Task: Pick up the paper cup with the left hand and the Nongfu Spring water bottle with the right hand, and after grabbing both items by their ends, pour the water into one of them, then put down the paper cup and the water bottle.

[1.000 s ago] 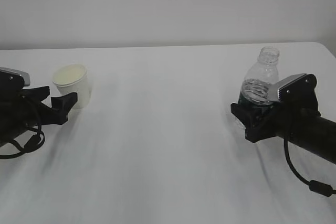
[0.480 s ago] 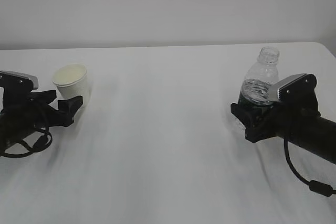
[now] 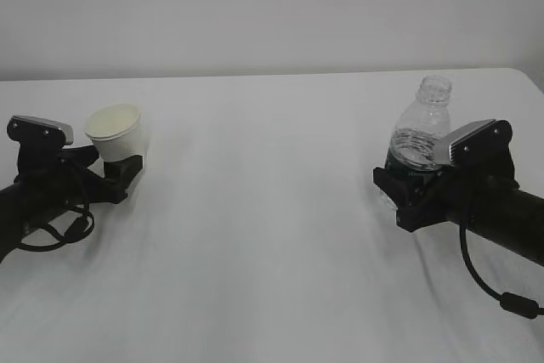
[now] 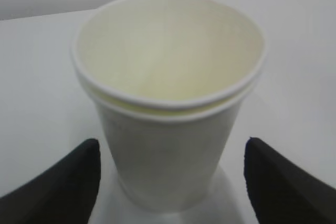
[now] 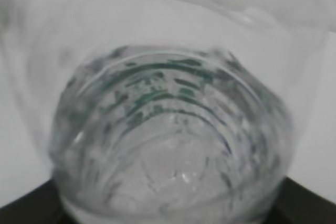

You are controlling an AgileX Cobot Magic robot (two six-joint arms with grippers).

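L gripper [image 4: 170,182] wide open round paper cup [image 4: 168,103], frame left; R gripper [image 3: 414,195] clamps water bottle [image 3: 418,144], frame right, on surface [image 3: 263,235].

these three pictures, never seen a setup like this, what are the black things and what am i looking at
The black things are two robot arms, each ending in a two-fingered end effector. One picture comes from a camera facing the white table; the other two come from small cameras on each arm's wrist. On the left, the left end effector has its fingers open on either side of a white paper cup, with gaps showing, so the cup is not gripped. On the right, the right end effector is closed around the lower part of a clear, capless water bottle, which fills that wrist picture.
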